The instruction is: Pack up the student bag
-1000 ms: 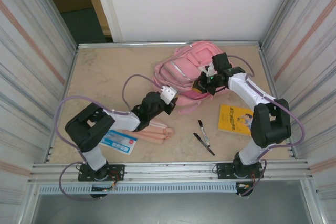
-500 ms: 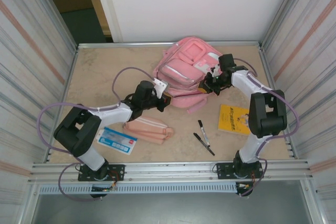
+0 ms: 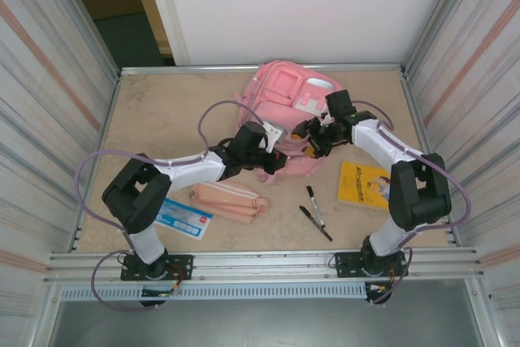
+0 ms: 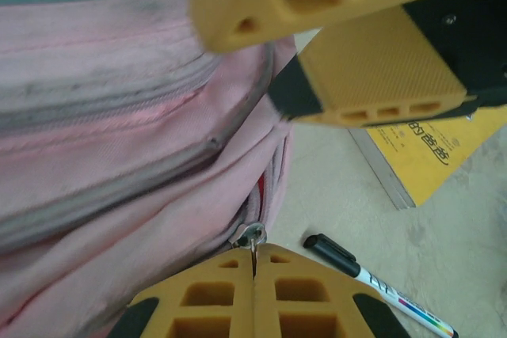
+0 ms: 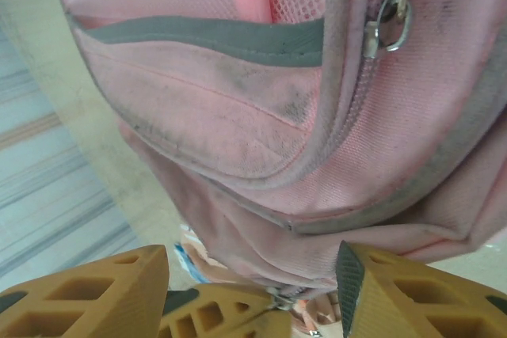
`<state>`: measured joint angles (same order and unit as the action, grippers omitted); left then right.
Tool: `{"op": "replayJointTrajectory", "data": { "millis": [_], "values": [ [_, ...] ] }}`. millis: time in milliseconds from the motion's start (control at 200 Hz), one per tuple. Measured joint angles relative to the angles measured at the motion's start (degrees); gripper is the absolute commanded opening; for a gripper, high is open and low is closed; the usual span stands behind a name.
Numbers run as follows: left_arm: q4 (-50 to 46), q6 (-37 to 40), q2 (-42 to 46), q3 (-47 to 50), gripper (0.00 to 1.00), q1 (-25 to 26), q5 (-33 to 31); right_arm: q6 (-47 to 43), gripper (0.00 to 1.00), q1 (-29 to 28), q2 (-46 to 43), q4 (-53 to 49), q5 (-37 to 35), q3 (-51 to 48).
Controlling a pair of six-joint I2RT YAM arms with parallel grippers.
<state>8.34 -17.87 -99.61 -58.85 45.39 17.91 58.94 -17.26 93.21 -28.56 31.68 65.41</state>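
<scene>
The student bag lies at the far centre of the desk, front pockets facing up. The left jaws are pressed fully together on a metal zip pull at the bag's near edge. The right jaws stand well apart, holding nothing, close to the left jaws at the same edge; they appear clear of the fabric. A yellow book and two markers lie near the right arm

Beige tabletop, ribbed metal side walls, white back panel.
</scene>
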Motion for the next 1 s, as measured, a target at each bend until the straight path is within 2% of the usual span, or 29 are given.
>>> {"op": "replayJointTrajectory", "data": {
  "millis": [110,251,486,692,737,812,872,917,997],
  "values": [
    [-0.2,0.0,-0.1,0.0,0.00,0.1,-1.0,3.0,0.52,-0.8,1.1,0.1,-0.7,0.0],
    [0.0,-0.1,-0.1,0.1,0.00,0.1,-3.4,4.5,0.56,-0.8,1.6,-0.3,-1.1,-0.1],
    [2.0,0.0,-0.1,0.9,0.00,0.5,-4.9,5.3,0.57,-2.5,-0.5,-9.6,-8.9,0.3],
    [4.9,1.4,-0.1,1.9,0.00,1.7,-3.8,9.7,0.51,-3.9,1.4,-5.6,-7.0,-0.3],
    [5.4,1.5,-0.1,2.0,0.00,1.9,-3.4,10.1,0.44,-4.2,2.8,-4.9,-6.6,0.0],
    [6.2,1.6,-0.1,2.7,0.00,1.9,-3.4,10.4,0.19,-4.4,4.3,-4.2,-6.4,0.2],
    [6.0,1.6,-0.1,3.1,0.00,1.7,-3.8,10.4,0.05,-4.2,4.6,-4.5,-6.3,0.2],
    [5.7,1.6,0.0,3.1,0.00,1.3,-4.1,10.1,0.00,-3.8,4.6,-4.4,-6.1,0.2],
    [4.6,1.8,1.0,3.3,0.00,0.4,-5.2,7.5,0.00,-2.3,4.6,-4.6,-4.6,0.3]
  ]
}}
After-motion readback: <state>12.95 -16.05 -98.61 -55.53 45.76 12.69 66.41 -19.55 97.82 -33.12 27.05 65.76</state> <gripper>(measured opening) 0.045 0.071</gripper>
